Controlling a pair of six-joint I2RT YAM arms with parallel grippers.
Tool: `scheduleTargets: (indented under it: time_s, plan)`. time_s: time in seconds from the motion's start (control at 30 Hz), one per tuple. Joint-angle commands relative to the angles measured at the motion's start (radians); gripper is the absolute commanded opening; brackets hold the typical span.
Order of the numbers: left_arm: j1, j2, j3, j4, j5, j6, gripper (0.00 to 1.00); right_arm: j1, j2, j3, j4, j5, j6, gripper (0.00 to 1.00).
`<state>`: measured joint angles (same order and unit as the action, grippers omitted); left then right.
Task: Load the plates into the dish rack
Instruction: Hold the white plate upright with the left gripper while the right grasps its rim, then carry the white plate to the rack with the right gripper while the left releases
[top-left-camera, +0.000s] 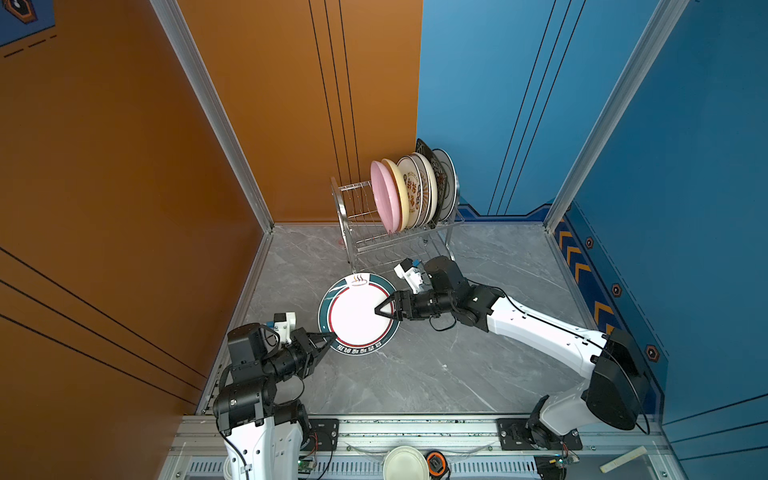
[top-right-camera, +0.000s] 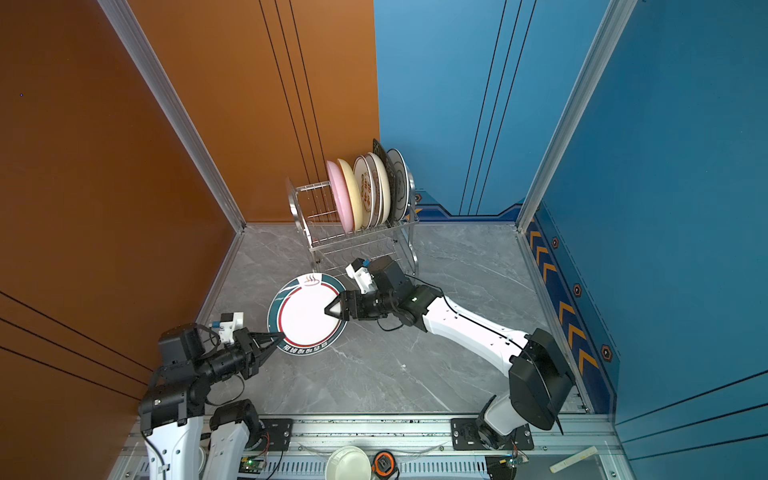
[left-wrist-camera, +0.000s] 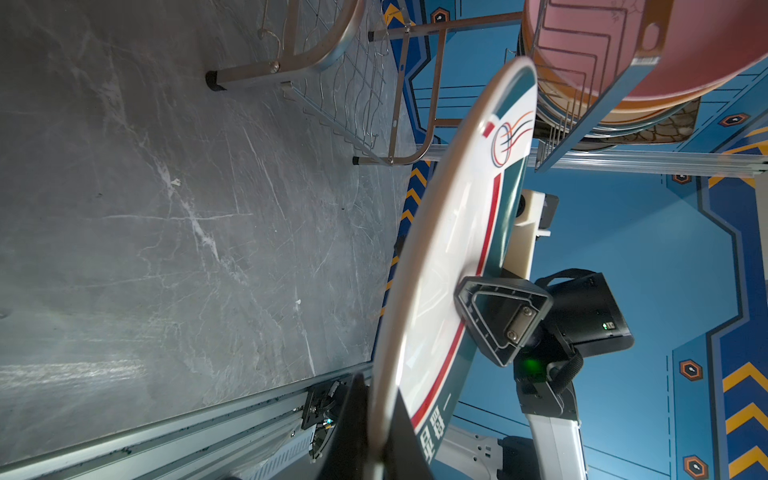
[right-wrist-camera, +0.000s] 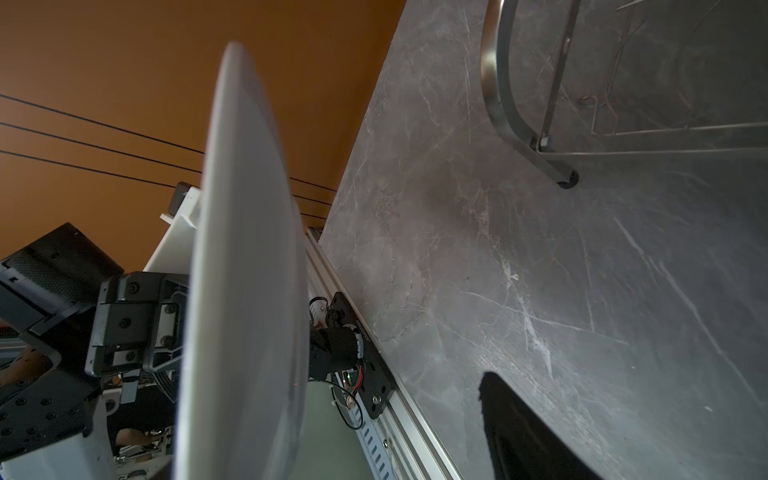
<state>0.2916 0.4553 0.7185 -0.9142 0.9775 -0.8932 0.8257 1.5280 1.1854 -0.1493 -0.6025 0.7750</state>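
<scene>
Over the grey marbled tabletop (top-left-camera: 457, 365), near the two-tier steel wire dish rack (top-left-camera: 353, 199), hangs the teal-rimmed white round plate (top-left-camera: 353, 316). Left tool (top-left-camera: 330, 336) clamps one rim; right tool (top-left-camera: 380, 310) straddles the opposite, jaws apart. Likely handover: right must close first.

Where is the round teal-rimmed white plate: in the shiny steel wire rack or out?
Out. The plate hangs before the rack, its rim pinched by the left gripper, the right gripper open astride it.
</scene>
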Motion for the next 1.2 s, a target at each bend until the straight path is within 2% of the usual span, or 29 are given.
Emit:
scheduleTargets:
  time_s: [0.0,0.13,0.63,0.73,0.83,0.9,1.1,1.17]
  plan:
    - [-0.018,0.018,0.038,0.017,0.064,0.040,0.00,0.006,0.004,0.018,0.081,-0.027,0.052,0.67]
    - [-0.036,0.034,0.036,0.017,0.048,0.053,0.00,0.005,0.008,0.019,0.100,-0.037,0.069,0.51]
    - [-0.102,0.137,0.089,0.017,-0.054,0.121,0.01,-0.010,-0.009,0.041,0.093,-0.050,0.095,0.05]
    - [-0.104,0.164,0.108,0.017,-0.074,0.138,0.17,-0.013,-0.024,0.058,0.058,-0.025,0.085,0.00]
    - [-0.102,0.193,0.130,0.017,-0.101,0.159,0.46,-0.016,-0.045,0.087,-0.009,0.017,0.054,0.00]
    - [-0.100,0.216,0.148,0.017,-0.118,0.175,0.60,-0.016,-0.059,0.111,-0.068,0.049,0.028,0.00]
    - [-0.085,0.273,0.209,0.020,-0.200,0.215,0.84,-0.017,-0.111,0.196,-0.262,0.179,-0.046,0.00]
    - [-0.079,0.288,0.221,0.027,-0.236,0.218,0.85,-0.013,-0.128,0.225,-0.320,0.221,-0.067,0.00]
